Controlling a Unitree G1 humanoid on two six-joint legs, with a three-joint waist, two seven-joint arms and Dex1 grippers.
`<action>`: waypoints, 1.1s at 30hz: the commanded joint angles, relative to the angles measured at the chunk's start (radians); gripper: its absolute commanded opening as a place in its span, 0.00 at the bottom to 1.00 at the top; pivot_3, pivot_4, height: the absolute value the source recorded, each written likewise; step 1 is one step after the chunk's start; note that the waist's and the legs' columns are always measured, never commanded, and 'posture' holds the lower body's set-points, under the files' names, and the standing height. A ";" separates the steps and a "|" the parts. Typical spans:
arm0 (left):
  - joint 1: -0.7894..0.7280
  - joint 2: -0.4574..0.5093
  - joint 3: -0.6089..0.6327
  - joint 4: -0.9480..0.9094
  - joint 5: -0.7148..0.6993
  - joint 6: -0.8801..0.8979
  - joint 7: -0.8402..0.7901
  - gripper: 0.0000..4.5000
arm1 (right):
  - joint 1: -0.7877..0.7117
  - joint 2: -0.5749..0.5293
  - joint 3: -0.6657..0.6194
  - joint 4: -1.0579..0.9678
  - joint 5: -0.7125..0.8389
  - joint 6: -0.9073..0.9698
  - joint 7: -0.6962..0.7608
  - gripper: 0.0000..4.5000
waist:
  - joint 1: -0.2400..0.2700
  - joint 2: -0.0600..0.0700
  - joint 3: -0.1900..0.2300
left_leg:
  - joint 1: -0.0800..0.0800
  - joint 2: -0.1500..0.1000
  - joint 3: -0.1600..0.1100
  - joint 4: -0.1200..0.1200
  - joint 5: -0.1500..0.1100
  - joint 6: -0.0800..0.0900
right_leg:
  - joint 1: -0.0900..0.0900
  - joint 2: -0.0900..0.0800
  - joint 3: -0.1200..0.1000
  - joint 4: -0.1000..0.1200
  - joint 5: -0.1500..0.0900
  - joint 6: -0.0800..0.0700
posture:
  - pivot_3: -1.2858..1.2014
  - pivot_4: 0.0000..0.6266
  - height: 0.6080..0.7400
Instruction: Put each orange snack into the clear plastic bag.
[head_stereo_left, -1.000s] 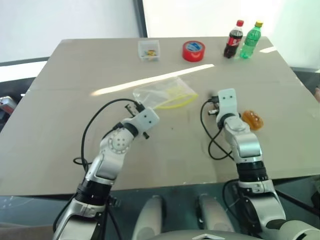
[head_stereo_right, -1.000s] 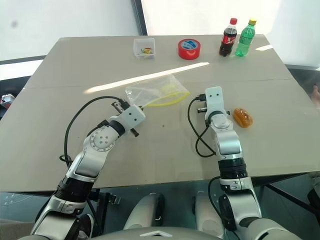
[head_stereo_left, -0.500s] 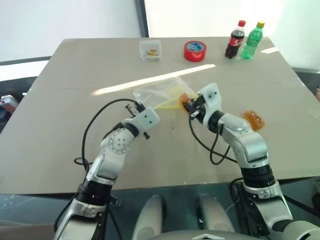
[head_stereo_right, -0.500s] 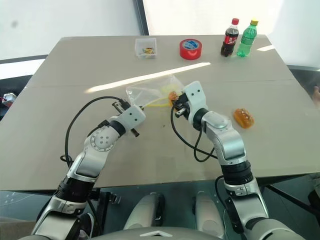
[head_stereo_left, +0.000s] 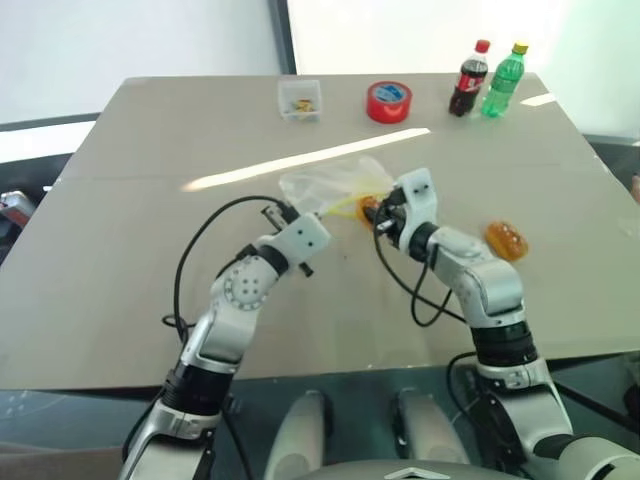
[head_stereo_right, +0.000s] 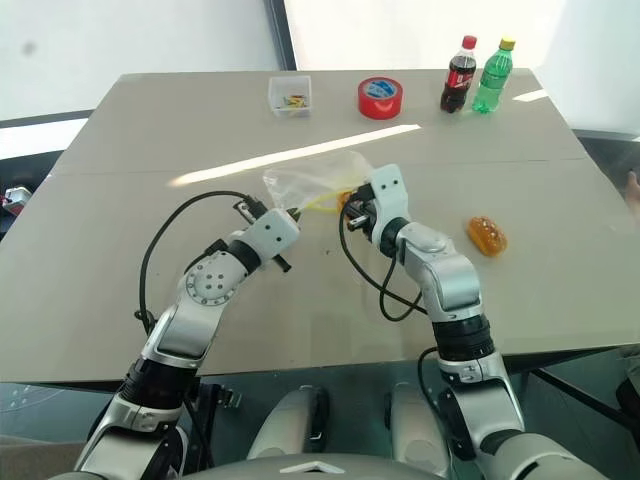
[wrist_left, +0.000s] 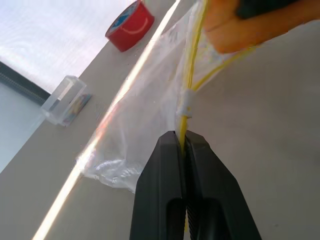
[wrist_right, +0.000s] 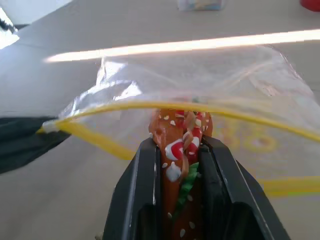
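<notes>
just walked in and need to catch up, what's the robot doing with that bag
The robot is loading orange snacks into the clear plastic bag. Its left tool is shut on the bag's yellow strip, holding the mouth up. Its right tool grips one orange snack and has it right at the bag's open edge, not yet clearly inside. The second orange snack lies on the table to the right, waiting its turn.

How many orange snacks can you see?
2: one orange snack held in the right end effector at the clear plastic bag mouth, another lying on the table.
</notes>
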 joint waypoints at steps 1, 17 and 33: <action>0.007 0.015 0.001 -0.044 -0.008 -0.030 -0.011 0.00 | -0.047 0.039 -0.091 -0.014 0.088 0.035 -0.035 0.19 | 0.000 0.000 0.000 | 0.000 0.000 0.000 0.000 0.000 0.000 | 0.000 0.000 0.000 0.000 0.000 0.000 | 0.52 0.24 1.00; -0.003 0.007 -0.013 -0.020 -0.044 -0.077 -0.043 0.00 | -0.096 -0.019 -0.004 0.187 -0.047 -0.221 -0.065 0.59 | -0.002 0.000 0.000 | 0.000 0.000 0.003 -0.002 0.000 0.000 | 0.000 0.000 0.000 -0.001 0.000 0.000 | 0.52 0.24 1.00; -0.031 -0.054 -0.004 -0.006 -0.041 0.040 0.018 0.00 | 0.260 -0.450 -0.035 -0.406 0.146 -0.016 0.273 0.96 | 0.005 0.000 0.000 | -0.002 -0.001 -0.001 -0.002 0.000 0.000 | 0.001 0.000 -0.002 -0.004 0.000 0.000 | 0.52 0.24 1.00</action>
